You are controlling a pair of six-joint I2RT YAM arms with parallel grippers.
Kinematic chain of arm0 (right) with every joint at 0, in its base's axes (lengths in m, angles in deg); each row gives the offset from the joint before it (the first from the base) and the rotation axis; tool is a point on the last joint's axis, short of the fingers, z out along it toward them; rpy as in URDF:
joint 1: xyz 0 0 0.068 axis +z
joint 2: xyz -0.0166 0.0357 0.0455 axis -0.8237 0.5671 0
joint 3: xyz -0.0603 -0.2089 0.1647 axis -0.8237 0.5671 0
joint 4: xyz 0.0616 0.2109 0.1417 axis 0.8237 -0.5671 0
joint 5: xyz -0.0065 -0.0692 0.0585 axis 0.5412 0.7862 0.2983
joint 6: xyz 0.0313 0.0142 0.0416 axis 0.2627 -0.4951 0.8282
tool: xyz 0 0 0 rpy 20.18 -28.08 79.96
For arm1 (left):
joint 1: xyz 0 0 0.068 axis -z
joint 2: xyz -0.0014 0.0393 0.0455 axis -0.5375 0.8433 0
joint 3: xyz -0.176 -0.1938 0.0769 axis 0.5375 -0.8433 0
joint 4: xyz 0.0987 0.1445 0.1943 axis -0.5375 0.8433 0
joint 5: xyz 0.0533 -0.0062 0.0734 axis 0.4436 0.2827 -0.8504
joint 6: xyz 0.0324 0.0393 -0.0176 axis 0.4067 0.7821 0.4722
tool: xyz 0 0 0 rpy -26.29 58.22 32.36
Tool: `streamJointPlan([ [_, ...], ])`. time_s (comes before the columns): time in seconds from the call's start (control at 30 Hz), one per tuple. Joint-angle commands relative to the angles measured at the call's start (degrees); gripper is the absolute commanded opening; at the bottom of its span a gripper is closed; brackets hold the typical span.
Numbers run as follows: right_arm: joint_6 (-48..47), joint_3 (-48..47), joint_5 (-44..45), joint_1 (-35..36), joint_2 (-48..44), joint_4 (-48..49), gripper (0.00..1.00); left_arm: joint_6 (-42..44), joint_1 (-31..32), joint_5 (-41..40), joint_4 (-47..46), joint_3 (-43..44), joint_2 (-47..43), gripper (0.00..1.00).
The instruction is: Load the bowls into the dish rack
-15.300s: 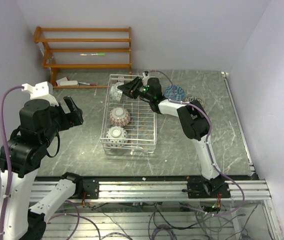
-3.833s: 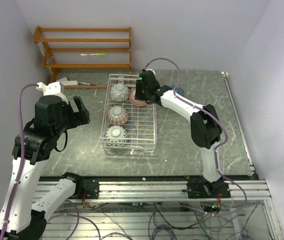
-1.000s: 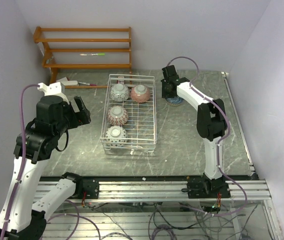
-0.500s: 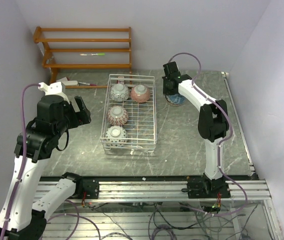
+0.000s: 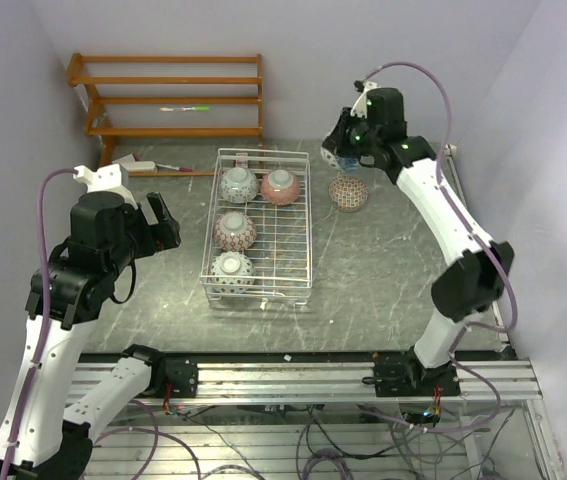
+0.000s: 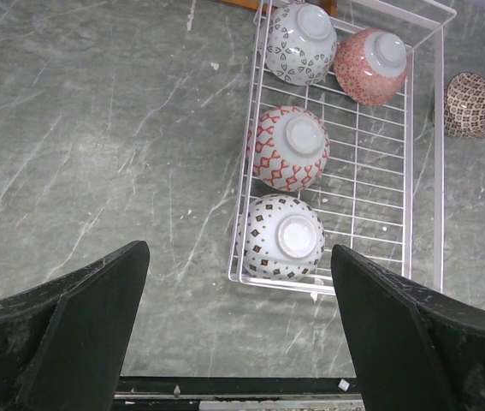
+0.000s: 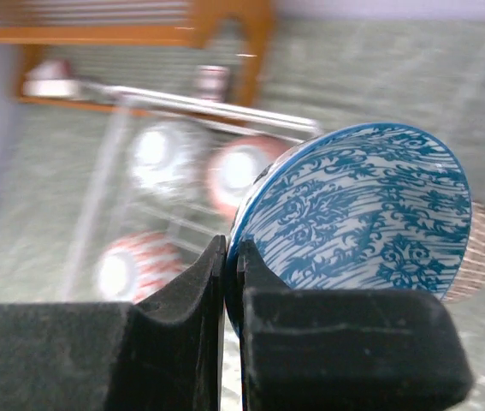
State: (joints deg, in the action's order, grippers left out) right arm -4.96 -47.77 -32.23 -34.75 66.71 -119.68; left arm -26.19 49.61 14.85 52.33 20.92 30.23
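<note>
Seen from above, the left arm stands at the lower left of the frame. Its left fingers (image 6: 79,325) are spread wide and hold nothing, and its wrist camera looks down between them at the grey counter (image 6: 97,128).

To their right, at the centre, lies the white wire dish rack (image 5: 285,255), its long side running from near to far. Four bowls sit in it upside down, white foot rings up. A dotted white bowl (image 5: 231,268) is at the near left, with a red-and-white bowl (image 5: 236,231) behind it. At the far end a grey-white bowl (image 5: 237,185) sits beside a pink bowl (image 5: 280,187). The right-hand column of the rack is bare from the pink bowl to the near end.

Further back, on the counter right of the rack and apart from it, a dark-patterned bowl (image 5: 348,192) stands right way up. The right arm reaches in from the lower right and rises above that spot. The right fingers (image 7: 182,334) are closed on the rim of a blue bowl (image 7: 362,214), held up on edge with its patterned inside facing the wrist camera.

From these fingers the rack lies to the left in the overhead view, and at the upper left of the blurred wrist view. The right arm holds the bowl and is the nearer one. The move therefore likely calls for carrying the bowl left over the rack's wall and down into the bare right column, turned foot up like the others.

Against the far wall, upper left, stands an orange wooden shelf (image 5: 168,95).
</note>
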Motion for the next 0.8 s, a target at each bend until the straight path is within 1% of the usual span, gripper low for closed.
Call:
streamJointPlan([
  [0.0, 11.75, 8.77, -24.98, 0.72, -9.13, 13.79, 0.00, 1.11, 0.21, 0.92, -1.80, 2.57, -0.13, 1.00],
  [0.1, 20.70, 17.92, -32.02, 2.27, -14.51, 25.02, 0.00, 1.37, 0.21, 1.22, -1.60, 2.97, -0.22, 1.00],
  [0.27, 34.02, 29.33, -37.15, 5.60, -19.97, 40.98, 0.00, 1.65, 0.21, 1.58, -1.23, 3.13, -0.53, 0.99],
  [0.4, 44.30, 39.80, -38.13, 7.23, -21.30, 54.61, 0.00, 1.35, 0.21, 1.93, -1.28, 3.26, -0.89, 1.00],
  [0.6, 55.30, 52.99, -36.50, 9.33, -20.96, 70.32, 0.00, 1.08, 0.21, 2.01, -0.63, 3.91, -1.48, 1.00],
  [0.77, 60.94, 58.58, -36.39, 9.94, -16.69, 80.51, 0.00, 0.64, 0.21, 1.83, -0.08, 3.71, -2.17, 1.00],
])
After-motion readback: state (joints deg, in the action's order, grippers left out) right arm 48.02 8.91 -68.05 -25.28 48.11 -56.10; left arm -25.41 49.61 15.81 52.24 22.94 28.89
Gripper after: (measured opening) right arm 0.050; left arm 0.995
